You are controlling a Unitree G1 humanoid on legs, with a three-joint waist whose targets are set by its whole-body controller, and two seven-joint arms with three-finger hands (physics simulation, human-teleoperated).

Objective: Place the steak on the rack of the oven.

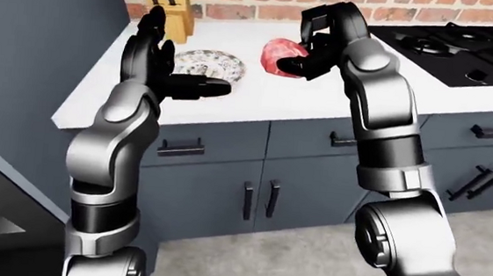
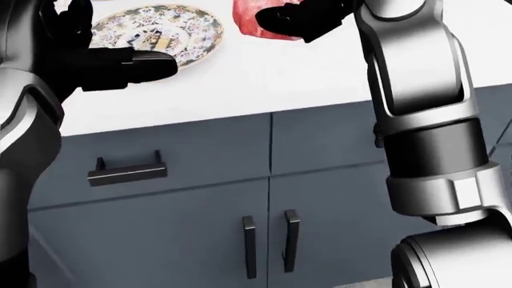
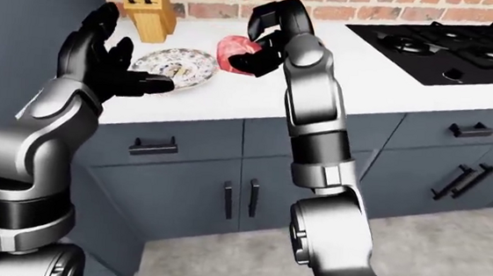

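Steak (image 1: 280, 54) gripped in the right hand's (image 1: 318, 43) closed fingers above the white tabletop (image 1: 320, 91), left hand (image 3: 103, 60) raised open beside a patterned plate (image 3: 175, 62).

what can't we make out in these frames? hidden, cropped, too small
- Oven and its rack: not identifiable in any view; only a dark edge at the left-eye view's lower left.
- Steak: partly covered by the right hand; cropped by the head view's top edge.
- Plate: partly hidden by the open left hand.
- Knife block: knives too small to count.
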